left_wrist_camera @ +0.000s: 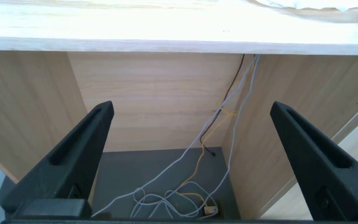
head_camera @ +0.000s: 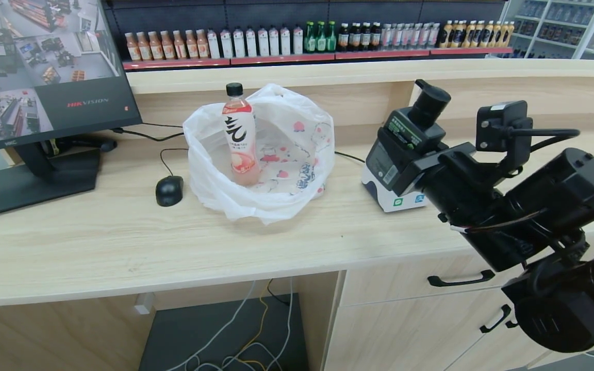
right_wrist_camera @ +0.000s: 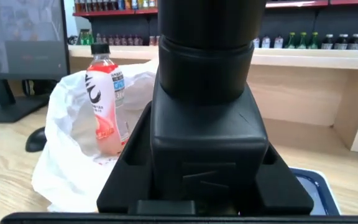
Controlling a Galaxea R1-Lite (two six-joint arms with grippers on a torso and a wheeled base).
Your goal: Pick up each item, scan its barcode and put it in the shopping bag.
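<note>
Upright in the shopping bag (head_camera: 276, 201) stands the pink-labelled bottle (head_camera: 240, 139); right pincer (right_wrist_camera: 204, 193) grips a black bottle, left pincer (left_wrist_camera: 191, 137) gapes empty.

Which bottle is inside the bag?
The pink bottle with the black cap, standing upright in the white shopping bag; all other bottles stand on the back shelf, save the black one in the right pincer.

Your light wood bench (head_camera: 121, 242) carries the scanner (head_camera: 405, 134), its white base standing right under your right hand (head_camera: 415, 172). The white shopping bag (head_camera: 209, 175) sits near the hand's left. A black mouse (head_camera: 168, 190) comes next, and the monitor stand (head_camera: 39, 180) is farthest off.
</note>
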